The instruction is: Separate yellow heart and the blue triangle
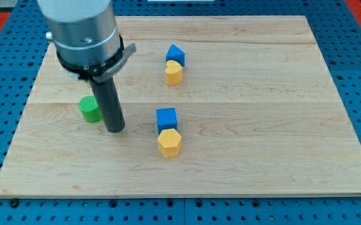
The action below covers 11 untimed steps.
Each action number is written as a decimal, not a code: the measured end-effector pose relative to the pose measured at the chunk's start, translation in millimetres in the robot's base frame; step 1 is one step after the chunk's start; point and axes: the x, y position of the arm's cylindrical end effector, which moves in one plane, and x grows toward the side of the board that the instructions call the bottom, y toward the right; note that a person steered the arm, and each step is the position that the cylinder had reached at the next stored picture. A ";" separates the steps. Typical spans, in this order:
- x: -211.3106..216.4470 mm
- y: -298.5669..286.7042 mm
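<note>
green cylinder [91, 109] left | blue cube [166, 119] touching yellow hexagon [169, 142] centre | wooden board [280, 112]

Block count: two blue [175, 54] [166, 118], two yellow [173, 73] [169, 142]. One green [90, 109]. Five total on one wooden board [261, 112].

Wooden board [261, 125], blue triangle [175, 54] touching yellow heart [174, 73], blue cube [166, 119], yellow block [169, 142], possibly hexagonal, green cylinder [90, 109]

my tip [115, 129] sits just right of the green round block [91, 109], left of a blue cube [166, 118] touching a yellow hexagon block [169, 142]; blue triangle [175, 53] touches yellow heart [174, 73] up top
</note>
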 end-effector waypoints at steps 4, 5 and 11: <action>-54.3 10.2; -98.4 113.6; -188.9 120.4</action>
